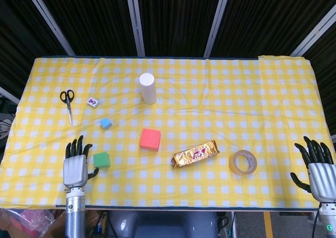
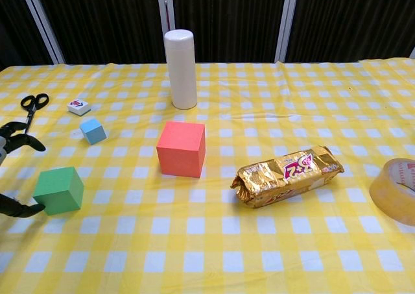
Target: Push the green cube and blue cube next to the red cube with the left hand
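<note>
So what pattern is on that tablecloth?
The cotton tablecloth is a yellow-and-white check, clearest in the head view.

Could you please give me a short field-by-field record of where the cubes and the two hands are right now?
green cube: near the table's front left, apart from the red cube
blue cube: behind the green cube, left of the red cube, not touching it
red cube: mid-table, in front of the white cylinder
left hand: open, fingers spread, just left of the green cube, thumb tip at its side
right hand: open, at the table's front right edge, holding nothing
task status: neither cube is beside the red cube yet
</note>
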You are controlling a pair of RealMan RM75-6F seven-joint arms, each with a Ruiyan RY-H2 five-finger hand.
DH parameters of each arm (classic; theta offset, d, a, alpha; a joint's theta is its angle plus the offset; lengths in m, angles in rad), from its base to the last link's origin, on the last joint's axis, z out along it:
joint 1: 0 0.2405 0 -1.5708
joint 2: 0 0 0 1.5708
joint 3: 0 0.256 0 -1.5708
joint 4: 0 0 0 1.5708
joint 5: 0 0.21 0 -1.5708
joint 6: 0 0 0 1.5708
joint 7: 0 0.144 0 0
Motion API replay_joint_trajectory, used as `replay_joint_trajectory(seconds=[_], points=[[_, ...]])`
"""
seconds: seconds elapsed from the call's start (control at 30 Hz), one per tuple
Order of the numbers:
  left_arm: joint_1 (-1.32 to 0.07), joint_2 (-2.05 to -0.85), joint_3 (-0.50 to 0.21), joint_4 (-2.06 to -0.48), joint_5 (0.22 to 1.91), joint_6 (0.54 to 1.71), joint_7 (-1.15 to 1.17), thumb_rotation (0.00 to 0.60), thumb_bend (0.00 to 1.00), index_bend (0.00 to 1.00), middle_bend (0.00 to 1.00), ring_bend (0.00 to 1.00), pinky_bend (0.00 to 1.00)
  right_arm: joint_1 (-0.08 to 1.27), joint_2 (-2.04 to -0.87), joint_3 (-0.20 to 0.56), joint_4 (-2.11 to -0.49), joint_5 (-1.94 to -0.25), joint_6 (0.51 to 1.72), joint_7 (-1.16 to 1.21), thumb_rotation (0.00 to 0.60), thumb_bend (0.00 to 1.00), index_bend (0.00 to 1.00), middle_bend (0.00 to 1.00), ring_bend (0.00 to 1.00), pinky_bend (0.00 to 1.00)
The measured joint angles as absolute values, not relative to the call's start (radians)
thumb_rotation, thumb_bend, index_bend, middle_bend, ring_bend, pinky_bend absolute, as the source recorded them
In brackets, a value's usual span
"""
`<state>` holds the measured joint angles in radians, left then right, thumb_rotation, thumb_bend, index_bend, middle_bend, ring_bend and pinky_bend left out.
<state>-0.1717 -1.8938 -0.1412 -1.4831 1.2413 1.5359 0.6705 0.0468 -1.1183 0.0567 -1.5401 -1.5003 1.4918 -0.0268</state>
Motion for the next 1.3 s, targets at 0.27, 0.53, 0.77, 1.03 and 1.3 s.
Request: replay_joint_trajectory(seconds=[0.27,0.53,0.77,1.03,1.3], points=[[-0.182,-1.914,-0.142,-1.463,1.238,1.527,0.674,0.6,0.12,0.24,0.0,0.0,0.0,0.046,-1.116,0.055,-1.539,-1.505,1.494,-0.02,0.6,0.32,0.16,0.0,0.0,0.0],[-0.183,-1.898,-0.165,-1.479,1.23,1.541,0.69,0.6,0.12,0.24,0.0,0.0,0.0,0.044,-1.114,0.053,-1.541,-1.509,1.498,-0.017,0.6,0.32,0.16,0.0,0.0,0.0],[-0.198,-1.874,-0.189,-1.478,1.215,1.54,0.736,0.6,0.12,0.24,0.0,0.0,0.0,0.042,-1.111,0.05,-1.548,-1.516,1.502,-0.01,0.6,0.32,0.16,0.0,0.0,0.0],[-0.241,-1.848,-0.212,-1.487,1.152,1.459,0.8,0.6,0.12,0.22,0.0,0.0,0.0,0.044,-1.112,0.049,-1.555,-1.517,1.5,-0.022,0.6,0.32,0.16,0.0,0.0,0.0],[-0.298,-1.77,-0.192,-1.595,1.133,1.335,0.796,0.6,0.13,0.2,0.0,0.0,0.0,0.054,-1.117,0.049,-1.56,-1.525,1.492,-0.039,0.6,0.32,0.16,0.0,0.0,0.0]])
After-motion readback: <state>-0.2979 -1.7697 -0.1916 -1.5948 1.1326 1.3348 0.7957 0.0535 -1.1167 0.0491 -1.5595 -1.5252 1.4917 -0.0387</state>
